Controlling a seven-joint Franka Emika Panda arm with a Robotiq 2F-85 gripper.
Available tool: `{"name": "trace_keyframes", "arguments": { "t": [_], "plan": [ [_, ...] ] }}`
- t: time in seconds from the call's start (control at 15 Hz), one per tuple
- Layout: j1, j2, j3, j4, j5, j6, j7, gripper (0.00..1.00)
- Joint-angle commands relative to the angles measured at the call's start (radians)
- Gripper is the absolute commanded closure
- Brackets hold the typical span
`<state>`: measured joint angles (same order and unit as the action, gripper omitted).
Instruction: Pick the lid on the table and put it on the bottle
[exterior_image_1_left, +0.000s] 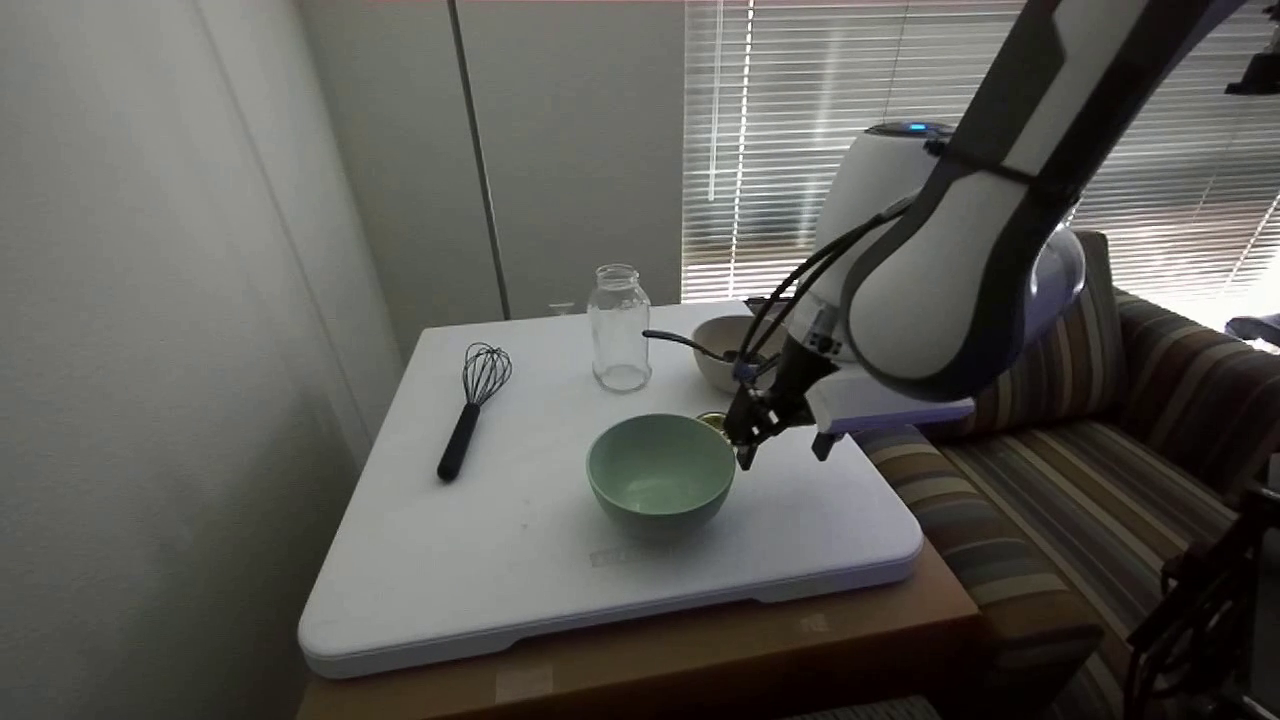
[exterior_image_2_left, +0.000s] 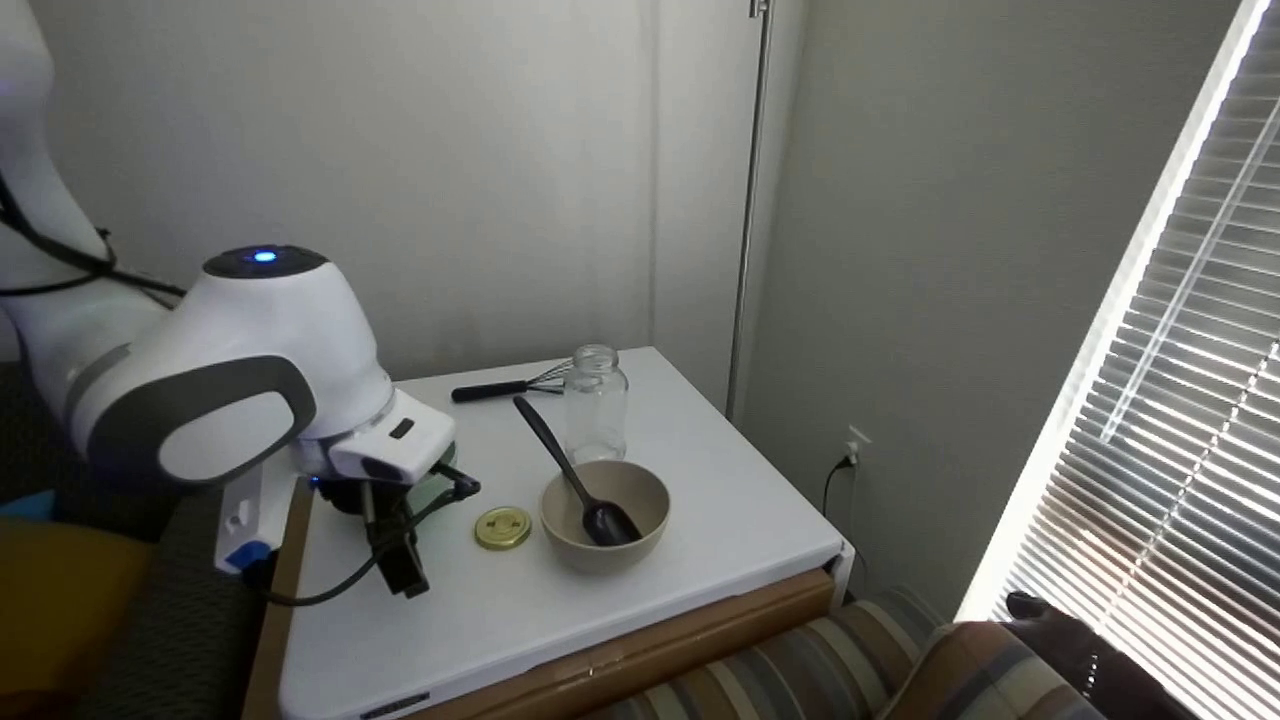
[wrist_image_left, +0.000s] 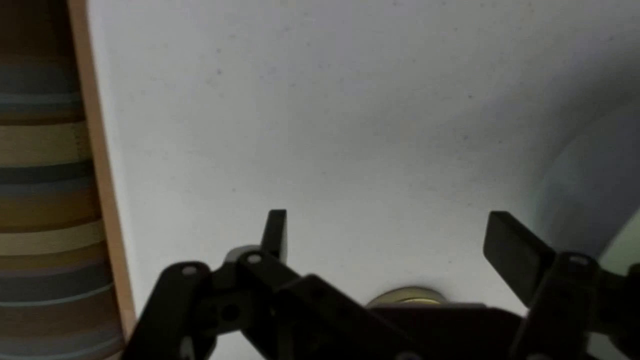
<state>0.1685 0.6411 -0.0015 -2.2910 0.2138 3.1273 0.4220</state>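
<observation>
Here, Robotiq gripper (exterior_image_1_left: 783, 455): two black fingers (wrist_image_left: 517, 255) standing wide apart, the white board (exterior_image_1_left: 430, 560) visible through the gap between them.
Gold jar lid (exterior_image_2_left: 503, 527): flat on the board, near the gripper, lying between it and the beige bowl (exterior_image_2_left: 600, 562) in an exterior view; in the wrist view, partly hidden behind the gripper's own body.
Glass jar (exterior_image_1_left: 620, 335): clear, upright, mouth open; well apart from the gripper, farther off than the lid.
Pale green bowl (exterior_image_1_left: 660, 472): just beside the gripper; whether the two touch cannot be told.
Beige bowl: on the far side of the lid from the gripper.
Black spoon (exterior_image_2_left: 608, 523): head inside the beige bowl, handle leaning out over the rim, apart from the gripper.
Wire whisk (exterior_image_1_left: 467, 426): black-handled, lying across the green bowl from the gripper, well apart.
Striped sofa (exterior_image_1_left: 1050, 480): beside the board, on the gripper's side away from the green bowl.
</observation>
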Motion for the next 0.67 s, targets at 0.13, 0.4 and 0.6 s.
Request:
{"name": "trace_keyframes", "arguments": {
  "t": [0.13, 0.4, 0.6],
  "plan": [
    [0.141, 0.124, -0.111, 0.143, 0.057, 0.092, 0.018, 0.0],
    [0.257, 0.207, -0.242, 0.212, 0.089, 0.096, 0.036, 0.0],
    [0.248, 0.264, -0.248, 0.256, 0.114, 0.076, 0.047, 0.0]
  ]
}}
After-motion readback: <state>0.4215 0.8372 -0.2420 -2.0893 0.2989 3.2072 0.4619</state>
